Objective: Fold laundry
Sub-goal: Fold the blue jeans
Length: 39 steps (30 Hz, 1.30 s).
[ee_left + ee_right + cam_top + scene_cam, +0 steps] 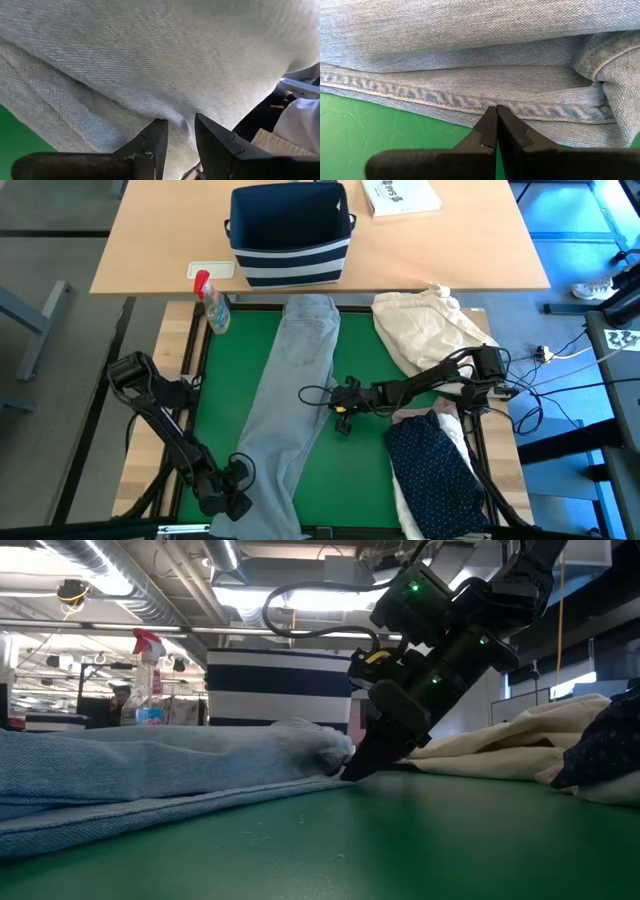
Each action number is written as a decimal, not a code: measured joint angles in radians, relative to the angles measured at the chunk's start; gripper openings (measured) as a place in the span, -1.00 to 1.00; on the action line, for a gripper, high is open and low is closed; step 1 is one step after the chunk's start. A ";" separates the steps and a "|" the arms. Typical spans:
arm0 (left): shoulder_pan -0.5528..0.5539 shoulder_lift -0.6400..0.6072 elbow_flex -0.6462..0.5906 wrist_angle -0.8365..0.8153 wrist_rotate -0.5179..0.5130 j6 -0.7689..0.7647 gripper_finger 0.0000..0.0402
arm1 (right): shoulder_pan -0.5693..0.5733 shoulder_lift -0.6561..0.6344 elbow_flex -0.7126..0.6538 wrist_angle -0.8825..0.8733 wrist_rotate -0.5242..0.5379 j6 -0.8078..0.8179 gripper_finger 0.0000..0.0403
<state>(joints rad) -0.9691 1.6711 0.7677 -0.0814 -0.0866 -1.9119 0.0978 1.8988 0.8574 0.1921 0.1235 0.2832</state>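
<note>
- The light grey jeans (296, 395) are lying lengthwise down the middle of the high view, running from top centre to the bottom edge across the green mat (360, 460).
- The right gripper (343, 402) is sitting at the jeans' right-hand edge, mid-frame in the high view, its fingers pressed together with the tips against the stitched seam (470, 102); I cannot tell whether any cloth is caught between them.
- The left gripper (237, 482) is working at the lower left of the high view, at the jeans' near end, its fingers (152, 142) standing a little apart with denim bulging just ahead of them; I cannot tell whether they are pinching it.
- This is looking like the opening of the jeans fold: both arms seeking a hold on opposite long edges.
- The next move is probably calling for a firm pinch through both layers at each point, then a tug by the left gripper to straighten the near end.
- The denim is showing a coarse diagonal weave and a thick, ridged double seam; it should be holding a crease but dragging heavily.
- The navy white-dotted shirt (435, 465) is waiting crumpled at lower right, soft and thin, and the cream-beige cloth bundle (430, 328) is slumping at upper right.
</note>
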 joint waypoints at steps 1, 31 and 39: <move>0.000 0.000 0.000 -0.001 -0.001 -0.005 -0.54 | 0.000 0.000 0.000 0.000 0.000 0.000 -0.95; -0.012 -0.118 0.082 -0.262 0.342 0.220 -0.99 | 0.001 0.000 0.001 0.001 0.015 -0.003 -0.95; -0.002 -0.119 0.082 -0.270 0.218 0.227 -0.95 | 0.001 0.000 0.001 0.002 0.015 -0.003 -0.95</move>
<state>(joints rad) -0.9707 1.5524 0.8494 -0.3519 0.1315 -1.6848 0.0984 1.8988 0.8581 0.1936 0.1387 0.2798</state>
